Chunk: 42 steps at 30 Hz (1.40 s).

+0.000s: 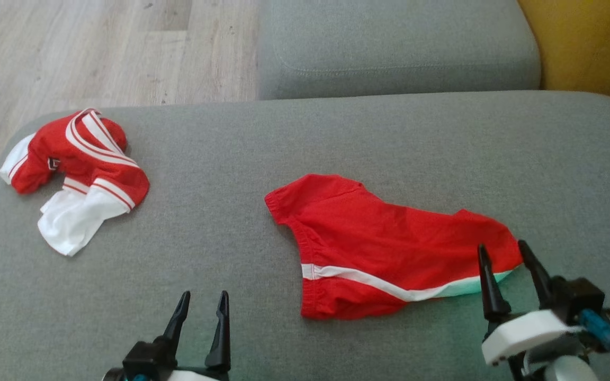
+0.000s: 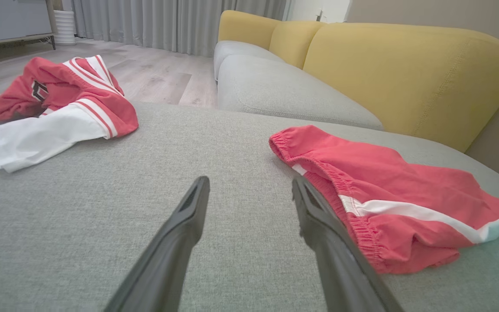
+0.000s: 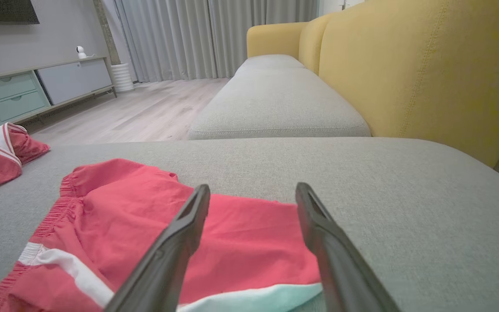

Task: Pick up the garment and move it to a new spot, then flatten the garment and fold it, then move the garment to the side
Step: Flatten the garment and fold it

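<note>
Since the red shorts (image 1: 384, 238) lie loose on the grey seat cushion (image 1: 337, 137), right of its middle, with nothing gripping them, the carrying step looks done, and the work in hand seems to be the flattening and folding. They are spread fairly flat, waistband toward the robot's left, with a white stripe running across the near part and a pale hem edge at the right end. Whether they are doubled over I cannot tell, and some rumpling at the near waistband suggests smoothing is left to do. The right gripper (image 1: 501, 246) hovers at the shorts' right end, fingers wide apart and empty. The left gripper (image 1: 205, 293) hangs over bare cushion just left of the shorts, fingers likewise apart. Well apart, at the cushion's far left, a red and white jersey (image 1: 88, 169) lies crumpled. Moving the shorts to the side looks not yet done
</note>
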### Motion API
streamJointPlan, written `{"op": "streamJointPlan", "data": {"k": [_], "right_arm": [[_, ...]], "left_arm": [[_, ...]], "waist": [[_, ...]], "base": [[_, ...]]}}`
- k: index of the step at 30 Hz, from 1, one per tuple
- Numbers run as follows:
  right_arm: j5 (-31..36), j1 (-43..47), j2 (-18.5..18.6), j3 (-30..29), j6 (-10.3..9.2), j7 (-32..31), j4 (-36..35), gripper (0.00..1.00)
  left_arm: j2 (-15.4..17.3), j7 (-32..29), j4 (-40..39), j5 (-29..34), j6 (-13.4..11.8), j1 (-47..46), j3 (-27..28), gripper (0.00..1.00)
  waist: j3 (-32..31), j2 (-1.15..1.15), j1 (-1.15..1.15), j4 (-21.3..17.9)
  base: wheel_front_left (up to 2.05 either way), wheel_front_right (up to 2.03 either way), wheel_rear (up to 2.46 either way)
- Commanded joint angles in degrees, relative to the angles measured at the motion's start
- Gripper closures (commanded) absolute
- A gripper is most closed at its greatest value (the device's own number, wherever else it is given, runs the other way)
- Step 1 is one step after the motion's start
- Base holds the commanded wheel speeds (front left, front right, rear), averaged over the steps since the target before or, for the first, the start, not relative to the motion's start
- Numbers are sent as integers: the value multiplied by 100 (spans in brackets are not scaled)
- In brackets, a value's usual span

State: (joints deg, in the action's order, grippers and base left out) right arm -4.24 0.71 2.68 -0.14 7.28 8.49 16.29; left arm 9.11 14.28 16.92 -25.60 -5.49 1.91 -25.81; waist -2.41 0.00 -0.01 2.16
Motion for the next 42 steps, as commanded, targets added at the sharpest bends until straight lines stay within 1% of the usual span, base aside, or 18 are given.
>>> {"op": "streamJointPlan", "data": {"k": [1, 11, 28, 33, 36, 38, 42], "right_arm": [[-43, -108, 22, 183, 21, 60, -240, 0], [-141, 41, 21, 224, 21, -25, -301, 0], [-236, -2, 21, 298, 21, 11, -134, 0], [-224, -21, 21, 291, 21, 16, -142, 0], [-188, -52, 20, 274, 21, -3, -171, 0], [-182, -76, 20, 263, 21, -18, -189, 0], [-195, -104, 20, 237, 21, -56, -222, 0]], "left_arm": [[3, 70, -184, -46, 9, -148, 244, 0], [-10, 71, -272, -36, 38, 19, 441, 0], [-37, 72, -313, 86, 95, 8, 541, 0], [-129, 11, -343, -49, 212, -48, 492, 0], [-169, -236, -385, -21, 310, -260, 306, 0], [-212, -524, -366, -4, 372, -466, 148, 0], [-345, -1478, -115, -32, 504, -984, -256, 0]], "waist": [[-33, 0, 1, 6], [-128, 0, 1, 45], [-75, 0, 1, 68], [-32, 0, 1, 61], [32, 0, 1, 47], [76, 0, 1, 21], [152, 0, 1, -37]], "base": [[0, 0, 0], [0, 0, 0], [0, 0, 0], [0, 0, 0], [0, 0, 0], [0, 0, 0], [0, 0, 0]]}}
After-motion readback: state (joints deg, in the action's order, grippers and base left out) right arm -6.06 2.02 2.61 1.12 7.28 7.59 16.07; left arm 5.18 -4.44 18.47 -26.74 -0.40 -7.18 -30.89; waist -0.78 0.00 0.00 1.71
